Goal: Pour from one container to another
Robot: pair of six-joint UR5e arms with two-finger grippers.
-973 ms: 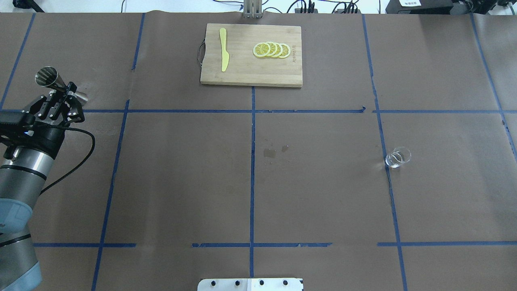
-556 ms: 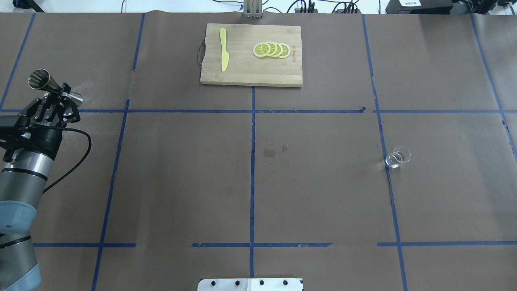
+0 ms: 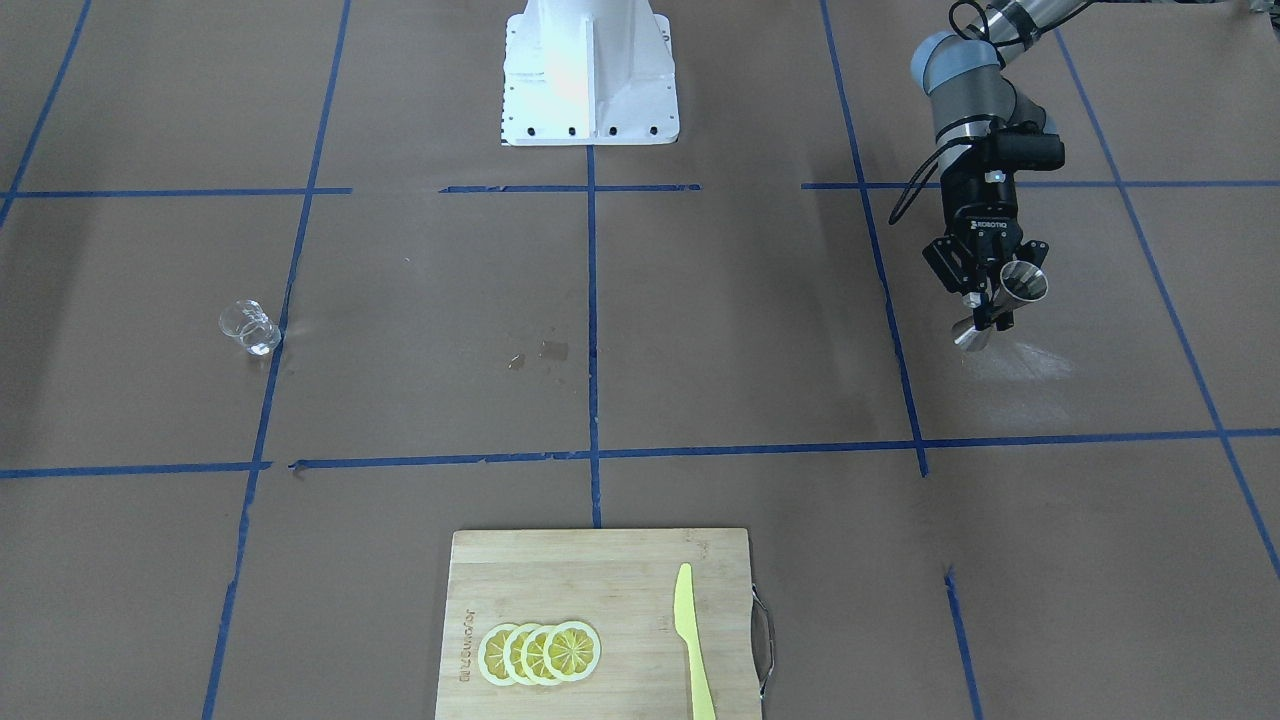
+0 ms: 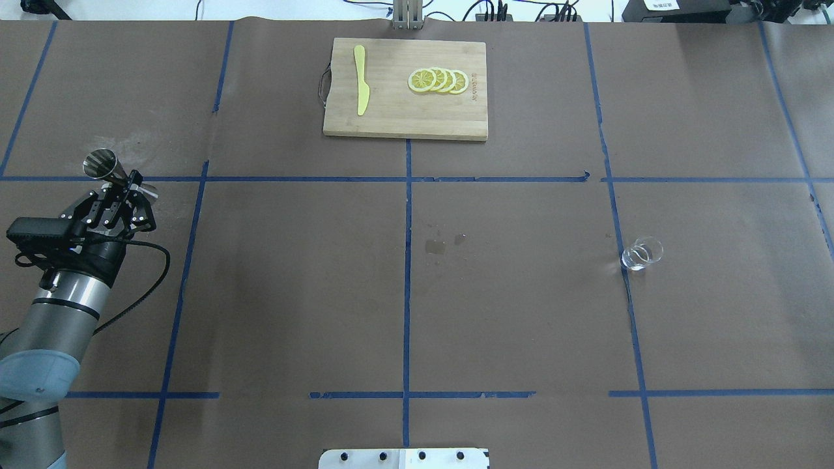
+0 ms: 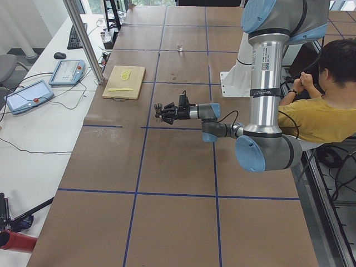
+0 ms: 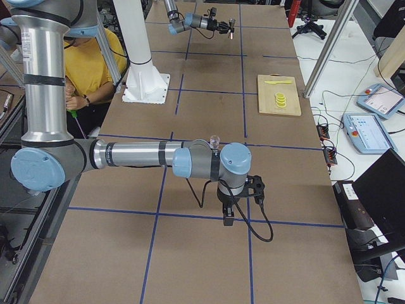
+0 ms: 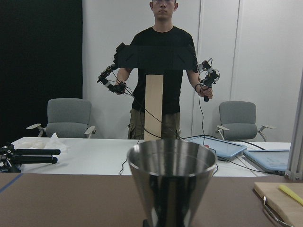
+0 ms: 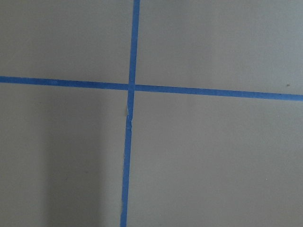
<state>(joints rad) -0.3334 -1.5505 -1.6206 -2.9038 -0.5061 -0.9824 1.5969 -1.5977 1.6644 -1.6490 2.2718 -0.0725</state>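
Note:
The steel jigger (image 4: 104,165) is held upright above the table's left part, my left gripper (image 4: 125,187) shut on its narrow waist. The front-facing view shows the same jigger (image 3: 1022,283) and left gripper (image 3: 990,302) on its right side. In the left wrist view the jigger's upper cone (image 7: 171,182) fills the lower centre, and its inside is partly visible. The clear glass cup (image 4: 642,254) stands alone far to the right on the table, also seen as the cup (image 3: 248,327). My right gripper (image 6: 239,209) hangs low over the table near its right end; it is open.
A wooden cutting board (image 4: 391,117) at the far middle holds lemon slices (image 4: 438,81) and a yellow knife (image 4: 361,79). Small wet spots (image 4: 435,245) mark the centre. A person in yellow (image 5: 317,111) sits beside the robot base. Another person (image 7: 163,71) stands beyond the table.
My left gripper has lowered the jigger a little. The glass cup has not moved.

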